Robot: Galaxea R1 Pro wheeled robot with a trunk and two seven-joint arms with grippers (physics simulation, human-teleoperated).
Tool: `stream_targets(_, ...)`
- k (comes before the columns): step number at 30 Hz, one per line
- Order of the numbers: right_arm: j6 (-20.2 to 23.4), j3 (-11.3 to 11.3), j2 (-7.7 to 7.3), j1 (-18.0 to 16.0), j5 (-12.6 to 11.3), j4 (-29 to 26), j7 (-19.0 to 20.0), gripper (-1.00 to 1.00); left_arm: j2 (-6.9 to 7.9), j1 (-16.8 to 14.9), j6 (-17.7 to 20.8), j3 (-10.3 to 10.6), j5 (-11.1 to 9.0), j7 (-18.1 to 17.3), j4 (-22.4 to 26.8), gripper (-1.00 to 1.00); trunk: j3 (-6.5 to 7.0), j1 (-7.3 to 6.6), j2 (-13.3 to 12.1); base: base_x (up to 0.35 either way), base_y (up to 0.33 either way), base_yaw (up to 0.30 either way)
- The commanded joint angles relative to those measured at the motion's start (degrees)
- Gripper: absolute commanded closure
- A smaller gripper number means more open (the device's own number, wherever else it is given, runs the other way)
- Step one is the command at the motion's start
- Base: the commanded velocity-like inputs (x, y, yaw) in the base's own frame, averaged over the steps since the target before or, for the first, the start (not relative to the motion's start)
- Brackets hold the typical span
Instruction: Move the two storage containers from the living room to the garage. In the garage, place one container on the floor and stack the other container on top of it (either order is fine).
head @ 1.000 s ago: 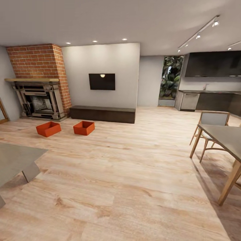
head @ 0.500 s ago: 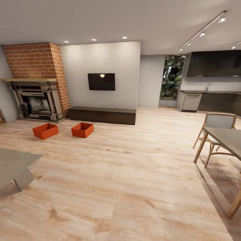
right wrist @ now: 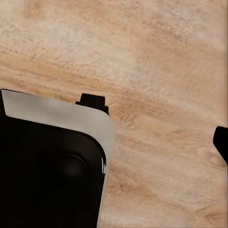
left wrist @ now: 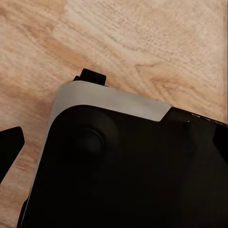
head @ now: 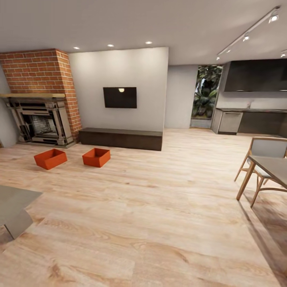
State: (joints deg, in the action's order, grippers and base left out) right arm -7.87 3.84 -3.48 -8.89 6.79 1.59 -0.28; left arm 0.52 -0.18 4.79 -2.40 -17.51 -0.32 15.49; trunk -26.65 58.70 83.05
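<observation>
The robot is making its approach, judging by the view: the two storage containers, one (head: pixel 50 158) near the brick fireplace (head: pixel 40 99) and the other (head: pixel 96 157) just beside it, are sitting apart on the living room's light wood-plank floor (head: pixel 159 207), well ahead. The next move is calling for driving closer. Both wrist views are looking down at planks and dark robot bodywork (left wrist: pixel 128 171); how the jaws are standing cannot be told.
</observation>
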Motion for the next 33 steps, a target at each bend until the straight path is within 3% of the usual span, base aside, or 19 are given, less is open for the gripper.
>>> stream_targets(1,-0.3,0.4,-0.02,-0.1,0.2,0.2,0.0,-1.0,-0.04,0.0,0.4,-0.2,-0.2,0.0,-0.1,-1.0,-0.06,0.03,0.0,0.325,0.0,0.0)
stream_targets(33,-0.3,0.6,-0.04,-0.1,0.3,0.2,-0.2,-1.0,0.03,0.0,0.3,-0.2,0.2,0.0,-1.4,-1.0,-0.06,0.03,0.0,0.325,0.022,0.0)
